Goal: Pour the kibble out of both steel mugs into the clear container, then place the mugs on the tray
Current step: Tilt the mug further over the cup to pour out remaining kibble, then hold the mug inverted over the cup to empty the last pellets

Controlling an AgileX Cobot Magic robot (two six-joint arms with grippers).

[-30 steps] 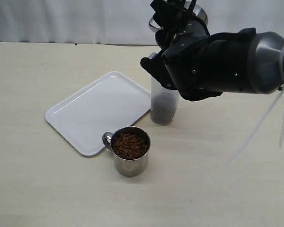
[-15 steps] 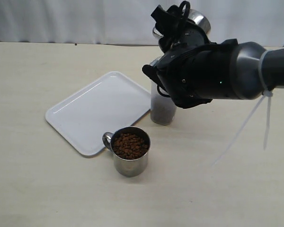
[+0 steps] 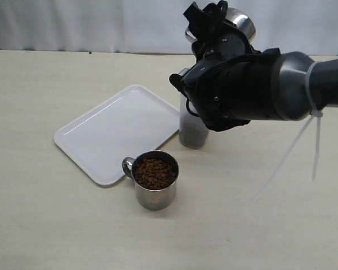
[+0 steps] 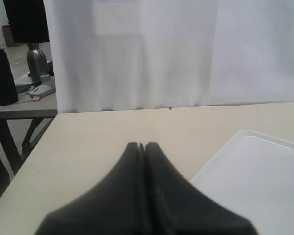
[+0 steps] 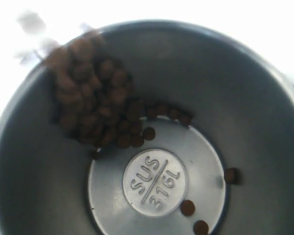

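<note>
My right gripper is shut on one steel mug, tipped high above the clear container. The right wrist view looks straight into this mug: a clump of kibble lies against the wall by the rim and a few pellets are loose on the base. The container stands upright just right of the tray, with dark kibble in its bottom; my arm hides its top. The other steel mug stands in front of the tray, full of kibble. My left gripper is shut and empty, high above the table.
A white curtain hangs behind the table. White cable ties dangle from my right arm over the table's right side. In the left wrist view a side table with a few items stands beyond the table's edge.
My right arm has swung a little to the left and turned, tipping the held mug further over the container. The standing mug, the tray and the container have not moved.
</note>
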